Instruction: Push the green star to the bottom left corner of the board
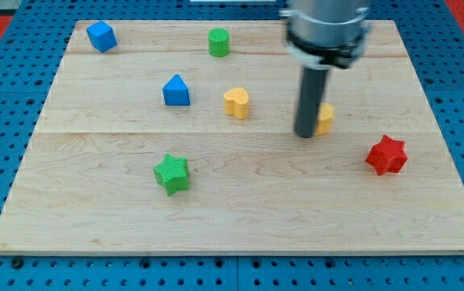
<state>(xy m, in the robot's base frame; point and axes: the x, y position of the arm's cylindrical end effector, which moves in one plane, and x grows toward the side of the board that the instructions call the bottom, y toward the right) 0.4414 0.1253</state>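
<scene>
The green star [172,174] lies on the wooden board [240,218], left of centre and toward the view's bottom. My tip [306,134] is the end of a dark rod that comes down from the view's top. It stands right of centre, well to the right of the green star and a little above it in the view. The tip is against the left side of a yellow block [326,118], which the rod partly hides.
A blue cube [101,36] sits at the top left and a green cylinder [219,42] at the top middle. A blue triangular block [176,90] and a yellow heart-like block [236,103] sit near the middle. A red star [386,155] lies at the right.
</scene>
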